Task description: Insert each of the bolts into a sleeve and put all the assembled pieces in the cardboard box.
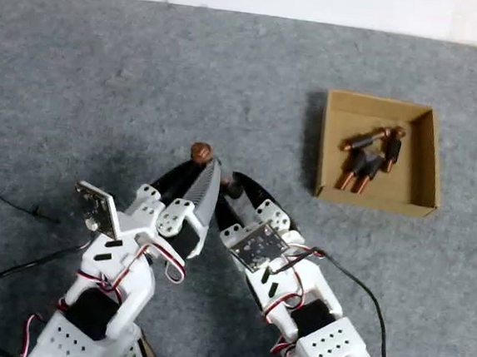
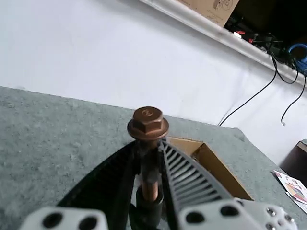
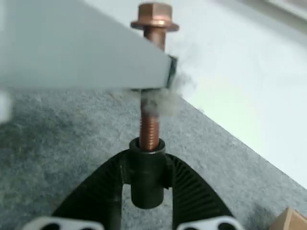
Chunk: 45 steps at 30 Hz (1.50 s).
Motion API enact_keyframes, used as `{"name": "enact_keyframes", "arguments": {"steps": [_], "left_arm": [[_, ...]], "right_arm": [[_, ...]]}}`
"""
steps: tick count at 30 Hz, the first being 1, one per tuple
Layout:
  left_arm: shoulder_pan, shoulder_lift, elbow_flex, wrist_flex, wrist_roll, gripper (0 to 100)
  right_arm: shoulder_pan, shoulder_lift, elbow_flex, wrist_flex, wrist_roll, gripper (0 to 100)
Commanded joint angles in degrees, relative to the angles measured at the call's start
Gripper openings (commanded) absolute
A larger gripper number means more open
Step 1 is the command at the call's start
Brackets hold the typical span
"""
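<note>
High view: your left fingers (image 1: 208,191) grip a bolt (image 1: 201,151), its tip in the sleeve (image 3: 146,184) your right fingers (image 1: 254,195) clamp, while assembled pieces (image 1: 370,157) lie in the cardboard box (image 1: 325,144), apparently leaving this last pair.

Bolt (image 3: 154,19) mid-shank behind blurred finger (image 3: 72,48) of left tool (image 2: 151,143); cardboard box (image 3: 291,221) cut by pic edge

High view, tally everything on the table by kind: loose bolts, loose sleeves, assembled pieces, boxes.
Held bolt: 1
Held sleeve: 1
Assembled pieces: 4, as far as I can tell
Cardboard box: 1
Total: 7
</note>
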Motion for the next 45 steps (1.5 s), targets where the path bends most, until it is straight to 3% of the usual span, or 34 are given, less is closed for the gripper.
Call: {"name": "enact_keyframes", "arguments": {"steps": [1, 11, 17, 34, 45], "left_arm": [[-0.4, -0.7, -0.6, -2.2, -0.4, 1], [1.2, -0.6, 2.4, -2.1, -0.5, 1], [3.5, -0.6, 4.1, -2.1, -7.2, 1], [3.0, -0.6, 4.1, -2.5, -7.4, 1], [3.0, -0.6, 4.2, -2.3, -7.4, 15]], "right_arm": [[0.0, -0.4, 7.4, 0.2, 0.3, 0.5], [0.3, -0.7, 7.4, 0.2, 0.3, 0.5], [0.3, -0.4, 7.4, 0.2, 0.3, 0.5], [0.4, -0.7, 7.4, 0.2, 0.3, 0.5], [1.5, -0.7, 7.4, -0.2, 0.3, 0.5]]}}
